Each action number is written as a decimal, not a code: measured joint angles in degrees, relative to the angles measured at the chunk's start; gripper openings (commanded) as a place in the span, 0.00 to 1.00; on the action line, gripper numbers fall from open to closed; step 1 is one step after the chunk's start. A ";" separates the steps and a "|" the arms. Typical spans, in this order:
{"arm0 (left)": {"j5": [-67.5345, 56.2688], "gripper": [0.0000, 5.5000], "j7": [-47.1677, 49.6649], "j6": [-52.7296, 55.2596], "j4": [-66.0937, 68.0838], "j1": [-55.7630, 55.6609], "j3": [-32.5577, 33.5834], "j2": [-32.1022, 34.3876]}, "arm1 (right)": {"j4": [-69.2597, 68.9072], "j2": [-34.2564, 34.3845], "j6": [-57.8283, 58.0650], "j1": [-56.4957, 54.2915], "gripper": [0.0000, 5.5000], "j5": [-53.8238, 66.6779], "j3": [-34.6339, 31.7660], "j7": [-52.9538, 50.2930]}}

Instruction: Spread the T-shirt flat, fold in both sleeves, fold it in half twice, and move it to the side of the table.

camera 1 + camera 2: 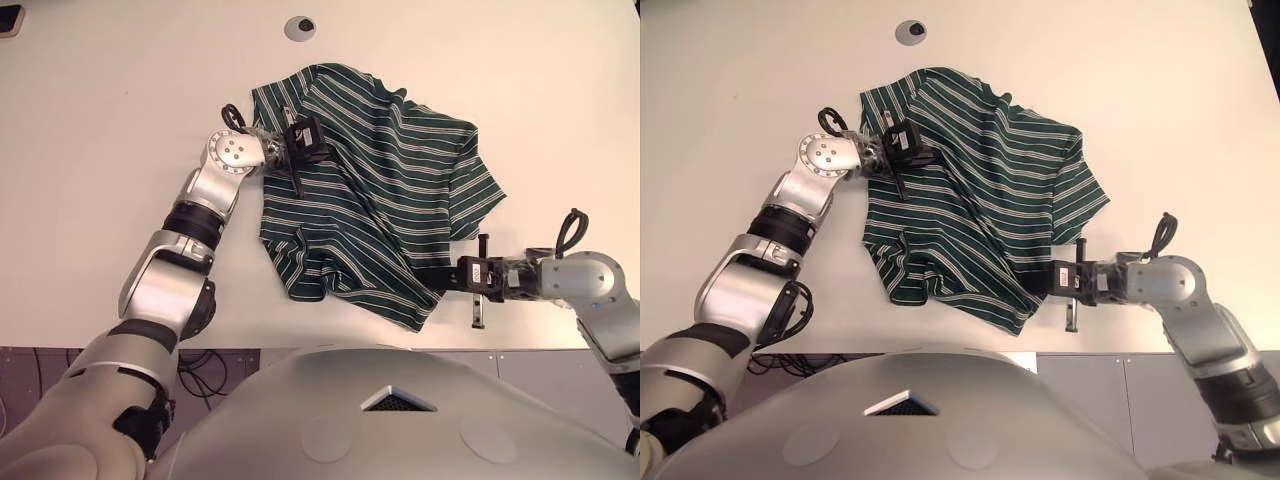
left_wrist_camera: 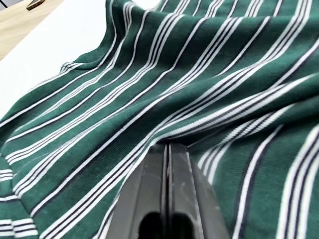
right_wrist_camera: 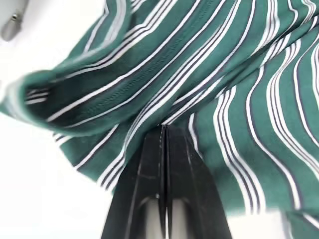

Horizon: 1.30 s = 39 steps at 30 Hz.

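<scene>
Left gripper (image 1: 303, 150) pinched shut on the T-shirt (image 1: 370, 200) on a fold in its upper-left interior. Right gripper (image 1: 443, 278) pinched shut on its lower-right corner. T-shirt lies rumpled between them, mid-frame on the table (image 1: 120, 100). The grip-to-grip line runs diagonal (likely the pull axis for spreading). Neither arm is nearer, as both already hold it.

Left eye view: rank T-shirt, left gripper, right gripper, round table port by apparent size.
1. T-shirt, by far largest.
2. left gripper and right gripper: look alike, not ranked.
3. round table port, smallest.
</scene>
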 measured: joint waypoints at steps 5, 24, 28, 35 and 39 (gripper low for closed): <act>-0.44 0.00 -0.32 0.00 0.57 0.06 0.82 -0.13 | -6.49 0.54 1.57 0.78 0.00 2.16 -3.45 -2.66; -3.38 0.00 -4.42 4.85 -3.81 2.95 3.68 1.37 | -8.77 0.01 1.55 8.00 0.00 -0.99 9.86 0.86; -3.38 0.00 -4.68 4.90 -3.56 2.90 4.07 1.35 | -10.76 -0.31 1.71 9.58 0.00 -0.89 9.43 0.98; -13.28 0.00 -19.54 6.73 -14.05 10.66 6.25 5.08 | -8.48 3.78 3.19 2.60 0.00 6.44 1.95 -3.38; -23.43 0.00 -29.80 12.35 -25.61 13.28 9.48 9.34 | -5.52 9.65 10.56 -11.23 0.00 25.76 -8.32 -5.34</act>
